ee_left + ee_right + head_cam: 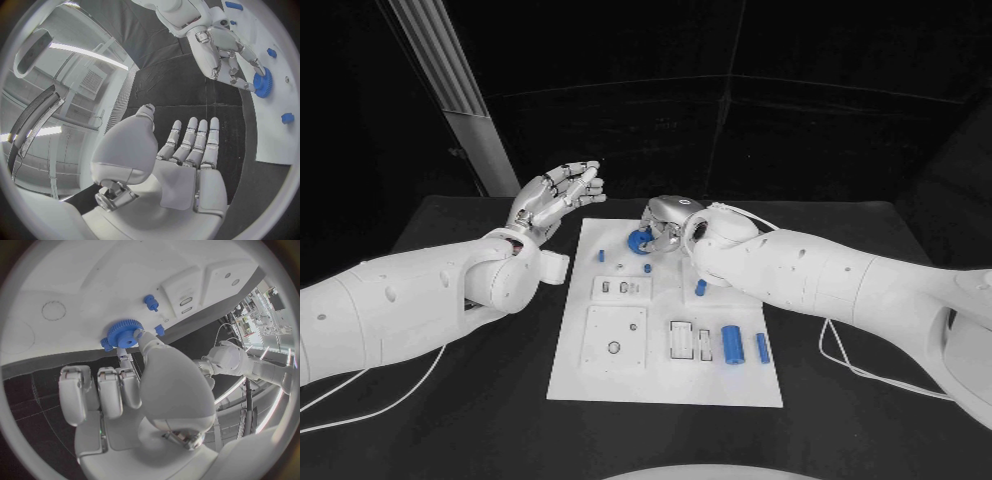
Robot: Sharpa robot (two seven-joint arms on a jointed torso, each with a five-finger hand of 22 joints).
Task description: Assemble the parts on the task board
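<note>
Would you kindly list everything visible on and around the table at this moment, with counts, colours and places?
Table: one, black, under everything.
Task board: one, white, middle of the table.
Gear: one, blue, at the board's far end, held by the right hand's fingers.
Cylinder: one, blue, lying on the board's near right part.
Slim peg: one, blue, just right of the cylinder.
Small pegs: several, blue, on the board's far half.
Left hand: one, silver, raised left of the board, holding nothing.
Right hand: one, silver, over the board's far end.
</note>
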